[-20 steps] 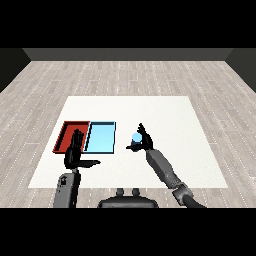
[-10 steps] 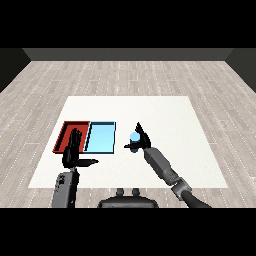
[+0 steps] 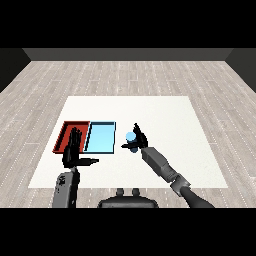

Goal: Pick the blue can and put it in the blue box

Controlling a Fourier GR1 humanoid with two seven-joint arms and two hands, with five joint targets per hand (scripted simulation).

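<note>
The right robot hand [image 3: 138,140] is open beside the blue can [image 3: 131,138] just right of the blue tray [image 3: 101,138], so carrying hasn't begun; next, close the fingers round the can.

Bare table [image 3: 165,120] right of light blue tray [image 3: 101,138]; left robot hand [image 3: 73,150] overlaps red tray [image 3: 67,131].

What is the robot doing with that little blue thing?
The robot's right hand is open beside a blue can just right of the light blue tray, where it is meant to go. The can is not in the tray yet. A red tray lies beside the blue one, and the left hand hovers open in front of it, holding nothing.
</note>
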